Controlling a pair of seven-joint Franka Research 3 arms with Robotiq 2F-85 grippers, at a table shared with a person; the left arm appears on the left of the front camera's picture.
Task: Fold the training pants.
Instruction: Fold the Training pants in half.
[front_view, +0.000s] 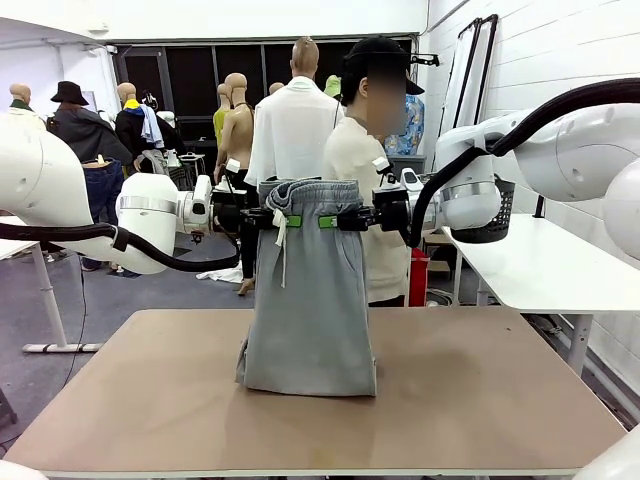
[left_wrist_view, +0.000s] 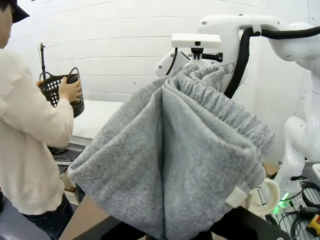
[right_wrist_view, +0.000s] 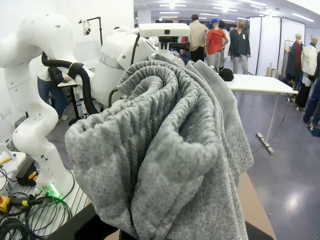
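Light-grey training pants hang upright above the table, waistband on top, white drawstring dangling at the left, folded lower end touching the tabletop.

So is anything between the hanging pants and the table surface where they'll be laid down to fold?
Nothing visible. The left tool and right tool are shut on the waistband of the training pants, whose lower end already rests bunched on the brown table. The tabletop around them looks bare; the person stands behind the far edge.

A white brick wall, dark windows, grey floor and a white side table.
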